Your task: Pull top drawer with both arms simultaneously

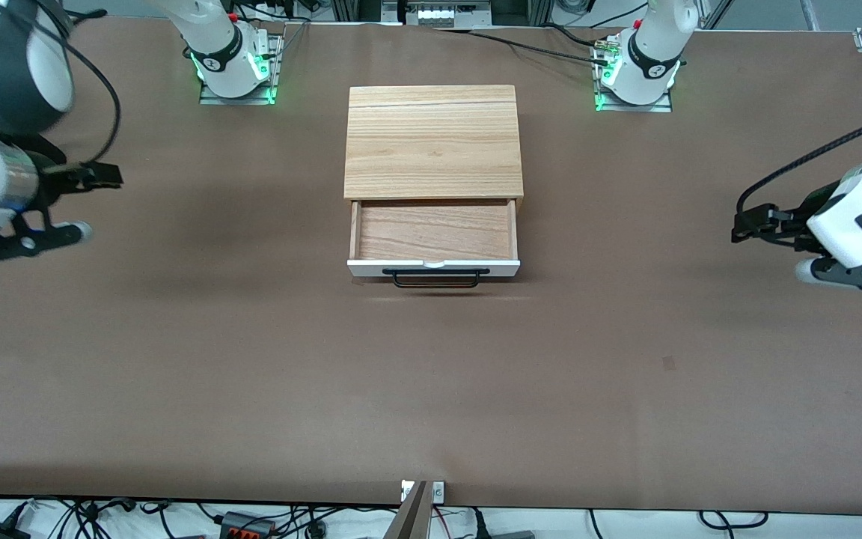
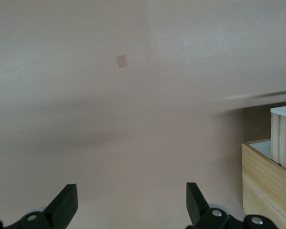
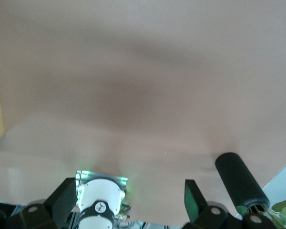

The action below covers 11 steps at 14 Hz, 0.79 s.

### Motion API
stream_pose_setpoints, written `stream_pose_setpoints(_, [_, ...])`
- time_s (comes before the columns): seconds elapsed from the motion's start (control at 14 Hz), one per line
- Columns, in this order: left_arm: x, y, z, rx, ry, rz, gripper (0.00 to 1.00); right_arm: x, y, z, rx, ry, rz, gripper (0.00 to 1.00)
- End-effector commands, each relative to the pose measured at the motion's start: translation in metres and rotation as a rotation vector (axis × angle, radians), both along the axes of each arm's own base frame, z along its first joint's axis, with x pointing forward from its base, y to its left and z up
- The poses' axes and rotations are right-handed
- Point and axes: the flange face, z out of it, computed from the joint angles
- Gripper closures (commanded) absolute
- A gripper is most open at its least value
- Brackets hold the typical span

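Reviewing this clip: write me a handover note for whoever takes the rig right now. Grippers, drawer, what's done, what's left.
Left gripper: open, empty, up over bare table at the left arm's end, well clear of the cabinet.
Right gripper: open, empty, over bare table at the right arm's end.
Top drawer: pulled well out of the wooden casing toward the front camera, light-wood inside showing and empty. Its black bar handle is free; neither gripper touches it.
Done: the drawer stands open, so the pull looks complete.
Left: apparently nothing on the drawer; both arms are still moving, wide of it.
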Motion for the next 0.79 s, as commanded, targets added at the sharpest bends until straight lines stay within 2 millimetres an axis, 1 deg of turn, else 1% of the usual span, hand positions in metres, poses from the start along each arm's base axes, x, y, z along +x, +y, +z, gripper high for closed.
stream_pose_setpoints(0.0, [-0.011,0.004,0.002,0.023,0.015,0.017,0.00,-0.011,-0.019,0.021,0.077,-0.099,-0.033,0.00])
stream_pose_setpoints(0.07, [-0.019,0.003,0.003,0.028,0.011,0.016,0.00,-0.019,-0.030,0.017,0.093,-0.153,-0.043,0.00])
stream_pose_setpoints(0.14, [-0.031,0.001,-0.002,0.036,-0.005,0.016,0.00,-0.031,-0.034,0.008,0.102,-0.189,-0.056,0.00])
stream_pose_setpoints(0.21, [-0.049,-0.001,-0.006,0.044,-0.041,0.015,0.00,-0.044,-0.036,0.002,0.088,-0.227,-0.146,0.00])
stream_pose_setpoints(0.29, [-0.066,-0.003,-0.011,0.054,-0.081,0.014,0.00,-0.052,-0.033,-0.005,0.071,-0.236,-0.212,0.00])
stream_pose_setpoints(0.36, [-0.071,-0.004,-0.015,0.056,-0.081,0.014,0.00,-0.056,-0.029,-0.007,0.065,-0.238,-0.232,0.00])
stream_pose_setpoints(0.43, [-0.069,-0.003,-0.012,0.054,-0.087,0.016,0.00,-0.056,-0.030,-0.006,0.066,-0.242,-0.246,0.00])
stream_pose_setpoints(0.5, [-0.064,-0.002,-0.011,0.053,-0.093,0.015,0.00,-0.056,-0.035,-0.004,0.078,-0.244,-0.275,0.00])
stream_pose_setpoints(0.57, [-0.064,-0.002,-0.010,0.053,-0.095,0.016,0.00,-0.056,-0.040,-0.003,0.114,-0.242,-0.311,0.00])
stream_pose_setpoints(0.71, [-0.062,-0.002,-0.010,0.052,-0.098,0.011,0.00,-0.055,-0.041,-0.001,0.121,-0.248,-0.318,0.00])
